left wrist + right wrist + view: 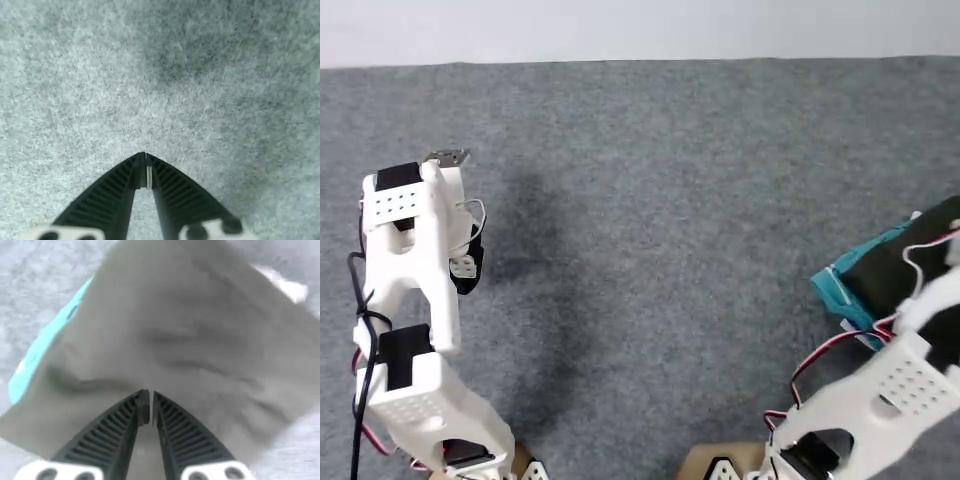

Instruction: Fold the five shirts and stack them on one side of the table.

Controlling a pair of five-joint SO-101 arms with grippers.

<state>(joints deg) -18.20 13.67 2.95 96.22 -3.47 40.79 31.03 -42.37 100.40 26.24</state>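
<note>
Stack on the right arm's side of the counter, dark shirt atop teal shirt | left fingers closed, empty, over bare counter | right fingers nearly together above dark shirt | folding apparently finished; five unconfirmed

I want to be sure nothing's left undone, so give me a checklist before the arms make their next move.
1. Left gripper closed and empty: ok.
2. Right gripper closed above the dark shirt, nothing pinched: ok.
3. Dark shirt lies folded on top of the teal shirt: ok.
4. Both sit at one side of the table: ok.
5. All five shirts piled there: cannot tell.
</note>
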